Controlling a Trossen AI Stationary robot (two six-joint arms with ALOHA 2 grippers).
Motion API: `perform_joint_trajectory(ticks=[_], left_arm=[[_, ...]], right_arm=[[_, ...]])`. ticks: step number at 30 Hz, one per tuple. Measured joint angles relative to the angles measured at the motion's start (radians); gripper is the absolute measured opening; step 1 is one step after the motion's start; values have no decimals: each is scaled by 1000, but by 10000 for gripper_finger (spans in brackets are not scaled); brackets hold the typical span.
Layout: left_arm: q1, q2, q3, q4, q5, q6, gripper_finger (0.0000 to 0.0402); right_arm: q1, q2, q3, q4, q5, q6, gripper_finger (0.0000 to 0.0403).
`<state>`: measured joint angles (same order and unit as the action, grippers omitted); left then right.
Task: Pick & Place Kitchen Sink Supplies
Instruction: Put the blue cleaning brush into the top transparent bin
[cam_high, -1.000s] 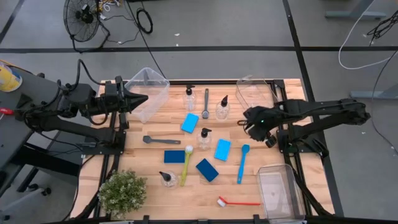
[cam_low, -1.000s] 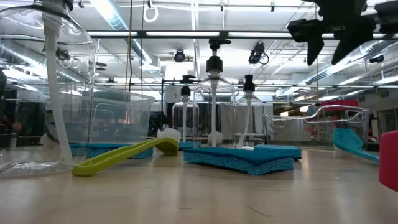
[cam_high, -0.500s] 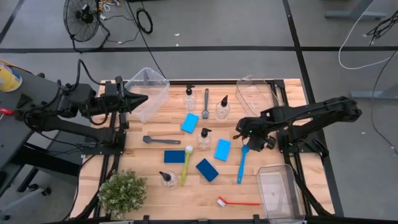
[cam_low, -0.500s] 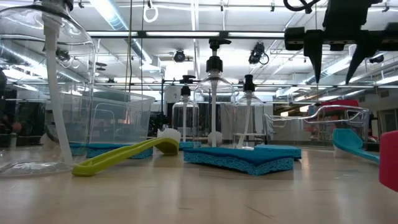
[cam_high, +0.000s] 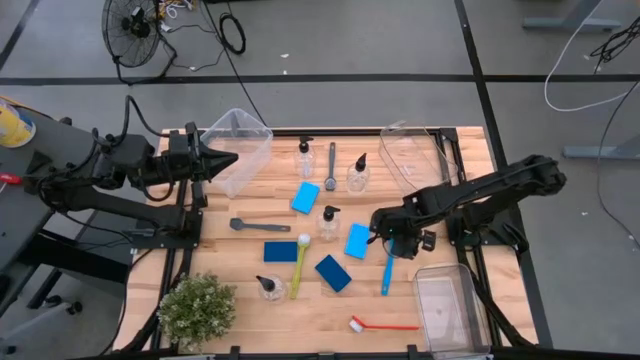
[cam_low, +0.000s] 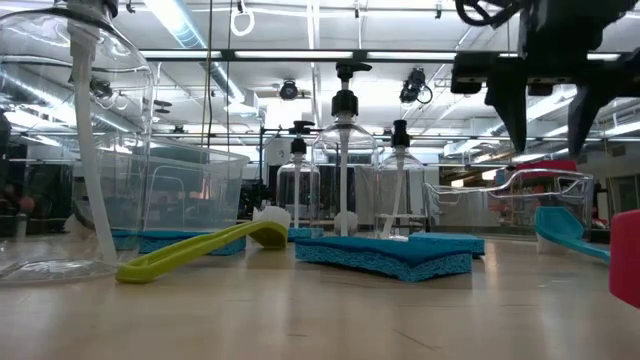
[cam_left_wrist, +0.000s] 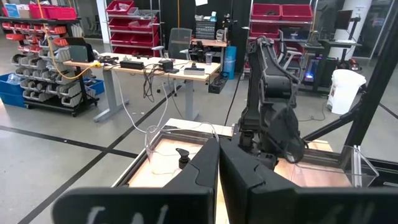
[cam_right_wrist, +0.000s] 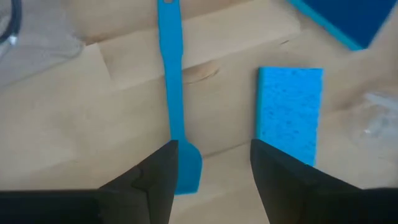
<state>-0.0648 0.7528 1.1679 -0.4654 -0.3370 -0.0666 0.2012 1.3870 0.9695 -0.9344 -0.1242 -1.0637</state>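
Quick count of what's on the table: four blue sponges, four clear bottles, five brushes, three clear bins, one potted plant.

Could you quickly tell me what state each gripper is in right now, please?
Left gripper: shut, holding nothing, parked high over the table's left end.
Right gripper: open, empty, hovering over the blue brush.
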Motion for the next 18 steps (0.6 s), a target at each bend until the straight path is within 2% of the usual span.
perform_joint_trajectory(ticks=[6, 10, 18], left_arm=[[0, 0, 0, -7, 0, 0, 16], [0, 0, 0, -15, 0, 0, 16], [0, 0, 0, -21, 0, 0, 16]], right_arm=[[17, 73, 0, 10, -2, -2, 201], [28, 108, 0, 11, -54, 12, 201], [40, 165, -1, 51, -82, 35, 201]])
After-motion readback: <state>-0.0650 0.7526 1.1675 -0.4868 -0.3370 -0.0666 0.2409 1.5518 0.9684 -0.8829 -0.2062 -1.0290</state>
